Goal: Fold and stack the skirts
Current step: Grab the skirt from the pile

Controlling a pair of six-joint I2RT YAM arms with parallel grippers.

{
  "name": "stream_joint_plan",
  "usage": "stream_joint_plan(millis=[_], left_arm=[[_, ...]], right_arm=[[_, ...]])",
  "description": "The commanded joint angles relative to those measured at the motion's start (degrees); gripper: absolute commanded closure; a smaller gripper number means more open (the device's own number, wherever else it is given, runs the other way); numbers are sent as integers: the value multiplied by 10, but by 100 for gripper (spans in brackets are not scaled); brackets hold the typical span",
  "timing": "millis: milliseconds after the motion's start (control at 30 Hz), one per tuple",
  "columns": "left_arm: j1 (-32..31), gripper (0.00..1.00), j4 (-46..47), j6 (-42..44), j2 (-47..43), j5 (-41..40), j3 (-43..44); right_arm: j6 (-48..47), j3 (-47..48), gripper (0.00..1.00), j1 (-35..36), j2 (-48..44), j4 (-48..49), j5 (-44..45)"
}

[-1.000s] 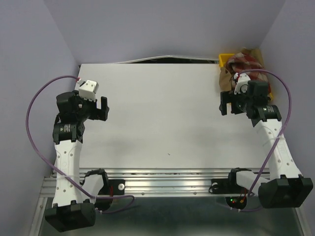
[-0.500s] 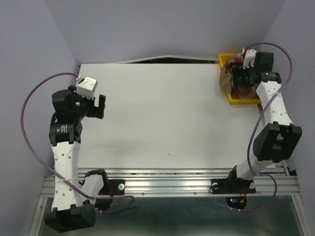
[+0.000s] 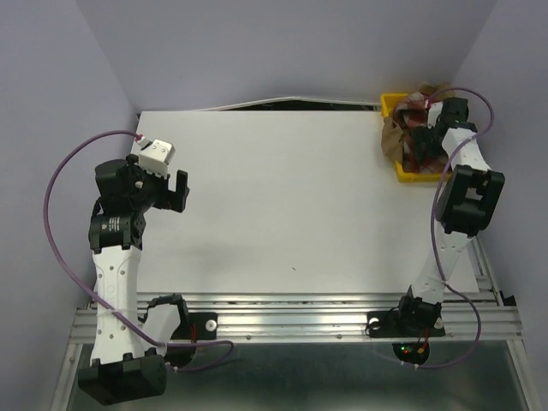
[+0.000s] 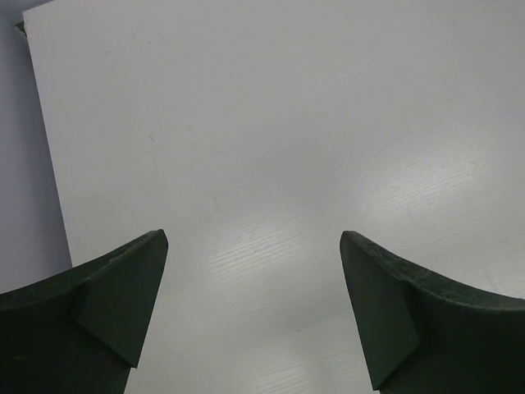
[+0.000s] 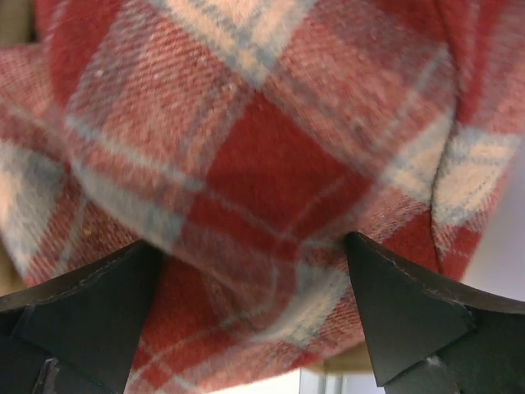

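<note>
Skirts (image 3: pixel 411 110) sit bunched in the yellow tray (image 3: pixel 419 177), right under the right pincer (image 5: pixel 253 246). The plaid skirt (image 5: pixel 262 139) fills the space ahead of and between its spread fingers, close to both but not pinched, while the tan skirt (image 3: pixel 391 137) droops over the tray wall on the pincer's side facing the desk (image 3: pixel 282 205). Both look soft, light and limp, likely to sag and drag rather than slide. A pinch on a raised fold or, better, a hem or waistband edge would probably lift the plaid one out alone. The left pincer (image 4: pixel 254 246) hangs spread above the desk, well apart from the cloth.
</note>
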Motion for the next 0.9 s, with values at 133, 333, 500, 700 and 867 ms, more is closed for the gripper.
stream_joint_plan(millis=[133, 333, 500, 700, 867], left_arm=[[-1, 1, 17, -13, -6, 10, -9], [-1, 1, 19, -15, -4, 6, -7], [-1, 1, 27, -25, 3, 1, 3], [-1, 1, 49, -56, 20, -12, 20], [-1, 1, 66, -80, 39, -33, 45]], right_arm=[[18, 32, 37, -10, 0, 95, 56], [61, 52, 99, -15, -68, 103, 21], [109, 51, 99, -15, -158, 113, -52], [170, 44, 99, -15, -285, 162, -180], [236, 76, 99, -15, -341, 192, -311]])
